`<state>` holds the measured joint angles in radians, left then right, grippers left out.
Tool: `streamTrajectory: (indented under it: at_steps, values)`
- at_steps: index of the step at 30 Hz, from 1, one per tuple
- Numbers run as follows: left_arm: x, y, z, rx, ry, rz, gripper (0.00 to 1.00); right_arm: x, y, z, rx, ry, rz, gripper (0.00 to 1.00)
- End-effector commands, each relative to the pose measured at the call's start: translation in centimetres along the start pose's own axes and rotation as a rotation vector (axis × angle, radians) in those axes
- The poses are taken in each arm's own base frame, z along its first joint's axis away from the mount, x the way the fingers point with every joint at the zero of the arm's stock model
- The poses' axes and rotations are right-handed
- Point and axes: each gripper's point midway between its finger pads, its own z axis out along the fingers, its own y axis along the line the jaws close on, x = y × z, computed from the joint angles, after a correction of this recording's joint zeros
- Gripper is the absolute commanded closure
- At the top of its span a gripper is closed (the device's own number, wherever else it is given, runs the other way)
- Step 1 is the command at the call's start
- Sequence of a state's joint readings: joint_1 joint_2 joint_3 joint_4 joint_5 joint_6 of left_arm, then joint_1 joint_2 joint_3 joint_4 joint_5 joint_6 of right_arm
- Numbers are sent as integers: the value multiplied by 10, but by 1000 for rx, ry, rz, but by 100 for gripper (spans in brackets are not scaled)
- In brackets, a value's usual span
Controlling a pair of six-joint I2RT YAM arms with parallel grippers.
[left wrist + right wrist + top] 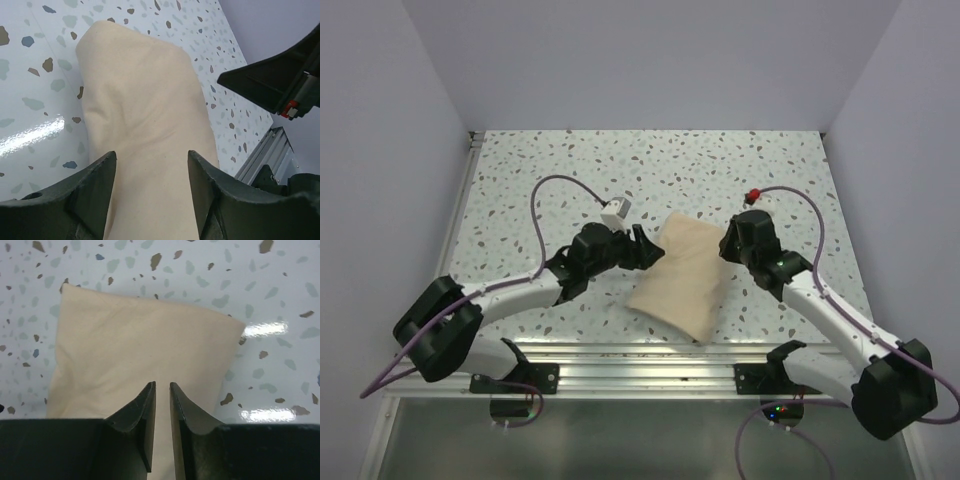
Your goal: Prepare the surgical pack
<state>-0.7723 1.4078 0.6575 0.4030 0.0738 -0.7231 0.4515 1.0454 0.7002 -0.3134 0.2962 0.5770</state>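
Top external view: speckled desk [570, 170], an arm reaching to its middle from either side.
left end effector [646, 246]: spread wide at the left edge of the surgical pack [685, 278]; in the left wrist view the cloth runs between its fingers [100, 175].
surgical pack: closed tan bundle lying flat and slanted on the desk, between both end effectors.
right end effector [728, 243]: fingers [145, 405] parted by a narrow slit at the bundle's right edge, gripping nothing visible.
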Motion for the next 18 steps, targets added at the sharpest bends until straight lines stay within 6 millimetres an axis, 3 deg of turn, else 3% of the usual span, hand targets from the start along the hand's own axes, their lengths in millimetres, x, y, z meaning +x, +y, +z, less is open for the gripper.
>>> streamTrajectory:
  at_steps: [1,5,6,8,11,13,18]
  values:
    - [-7,-7,-15,7,9,81,38,-22,51,-5,-233,-16,-69,77]
    - [11,-17,-26,97,73,98,47,-32,91,-1,-395,1,-58,72]
    - [14,-20,-27,120,83,101,52,-23,98,7,-418,49,-56,72]
    - [20,-26,-29,172,95,102,58,-30,117,10,-484,57,-33,75]
    - [29,-27,-29,211,110,100,69,-23,140,24,-570,117,7,86]
    - [33,-25,-28,211,117,96,78,-15,147,38,-580,162,40,94]
    - [52,-13,-29,211,128,87,98,-14,161,64,-613,177,110,100]
